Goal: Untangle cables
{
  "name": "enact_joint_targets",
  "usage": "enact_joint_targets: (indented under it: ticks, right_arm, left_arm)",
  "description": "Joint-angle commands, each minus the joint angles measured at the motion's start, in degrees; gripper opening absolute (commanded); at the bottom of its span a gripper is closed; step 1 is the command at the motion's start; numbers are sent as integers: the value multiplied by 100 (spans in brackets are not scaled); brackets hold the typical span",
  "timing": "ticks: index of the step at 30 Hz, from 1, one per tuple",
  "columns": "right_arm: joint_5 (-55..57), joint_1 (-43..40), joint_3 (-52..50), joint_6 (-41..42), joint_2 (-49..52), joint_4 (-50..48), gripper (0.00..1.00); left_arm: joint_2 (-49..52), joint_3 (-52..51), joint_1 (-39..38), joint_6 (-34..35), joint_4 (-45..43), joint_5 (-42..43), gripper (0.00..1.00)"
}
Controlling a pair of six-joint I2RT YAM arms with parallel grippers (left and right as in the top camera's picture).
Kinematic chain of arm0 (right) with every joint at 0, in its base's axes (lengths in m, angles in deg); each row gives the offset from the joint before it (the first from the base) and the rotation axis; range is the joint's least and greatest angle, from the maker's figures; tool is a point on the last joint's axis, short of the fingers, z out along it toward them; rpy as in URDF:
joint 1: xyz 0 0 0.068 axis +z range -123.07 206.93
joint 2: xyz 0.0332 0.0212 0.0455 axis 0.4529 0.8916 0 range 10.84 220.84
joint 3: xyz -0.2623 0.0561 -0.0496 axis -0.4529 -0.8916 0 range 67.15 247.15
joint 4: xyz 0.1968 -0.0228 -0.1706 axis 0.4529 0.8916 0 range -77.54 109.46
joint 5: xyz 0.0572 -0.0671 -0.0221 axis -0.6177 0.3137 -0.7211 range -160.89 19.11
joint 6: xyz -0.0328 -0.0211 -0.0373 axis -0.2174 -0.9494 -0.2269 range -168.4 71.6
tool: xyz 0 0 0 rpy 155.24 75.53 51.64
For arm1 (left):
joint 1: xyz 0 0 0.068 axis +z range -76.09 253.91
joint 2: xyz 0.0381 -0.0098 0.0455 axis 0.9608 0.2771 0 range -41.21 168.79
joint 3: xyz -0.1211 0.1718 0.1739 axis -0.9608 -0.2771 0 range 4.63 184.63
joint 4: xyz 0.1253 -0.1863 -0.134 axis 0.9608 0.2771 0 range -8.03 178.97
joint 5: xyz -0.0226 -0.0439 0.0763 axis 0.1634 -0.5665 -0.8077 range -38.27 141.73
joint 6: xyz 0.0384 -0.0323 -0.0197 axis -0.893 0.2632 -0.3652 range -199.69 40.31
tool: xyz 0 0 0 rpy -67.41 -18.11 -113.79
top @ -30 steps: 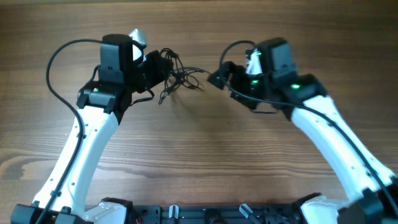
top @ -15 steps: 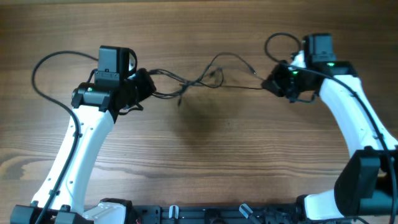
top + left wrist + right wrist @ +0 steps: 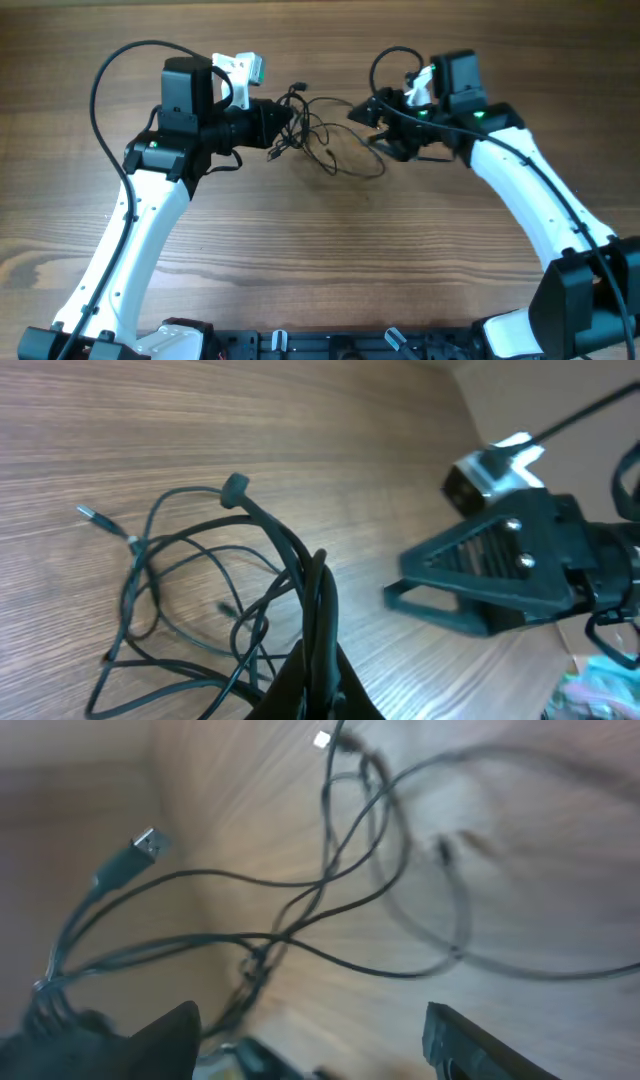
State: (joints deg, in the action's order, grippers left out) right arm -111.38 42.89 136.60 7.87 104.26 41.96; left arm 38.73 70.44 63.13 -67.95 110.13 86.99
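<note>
The cables are thin black cords hanging in loose loops above the wooden table, between my two grippers. My left gripper is shut on a bunch of the strands at the tangle's left side. The left wrist view shows the strands pinched between its fingers, with the loops and a small silvery plug beyond. My right gripper is open just right of the loops. In the blurred right wrist view its fingers stand wide apart with nothing between them, and the cords and a USB plug lie ahead.
The wooden table stretches around the tangle. Each arm's own thicker black cable arcs over it, on the left and on the right. The right gripper also shows in the left wrist view.
Both grippers have come back toward each other. The cords, stretched taut between them half a second ago, now lie slack in loops, and the right gripper has opened.
</note>
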Motion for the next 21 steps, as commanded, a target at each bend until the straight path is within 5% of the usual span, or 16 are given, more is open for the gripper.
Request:
enact_joint_targets:
  ticks: [1,6,11,12,13,14,17,21]
  right_arm:
    - [190,544,17,1731,289,-317,73]
    - [286,933,17,3259,970,-931,69]
    - [-138,957,17,3698,1504,-2096,59]
    - [-142,957,17,3692,1506,-2205,50]
    - [-278,957,17,3650,1504,-2343,24]
    - [-466,957,17,3471,1504,-2402,6]
    - [-1685,758,20,400,1390,-2736,4]
    - [-925,-24,20,-881,1115,-949,4]
  left_arm:
    - [-31,42,-26,-234,-35,374,4]
    - [-31,42,-26,-234,-31,374,4]
    - [-31,42,-28,-234,31,374,4]
    - [-31,42,-37,-234,35,374,4]
    - [-31,42,-68,-234,35,367,4]
    - [-31,42,-72,-234,33,343,4]
    - [-31,42,-9,509,520,-1447,4]
    - [-31,42,111,2199,1631,-3917,4]
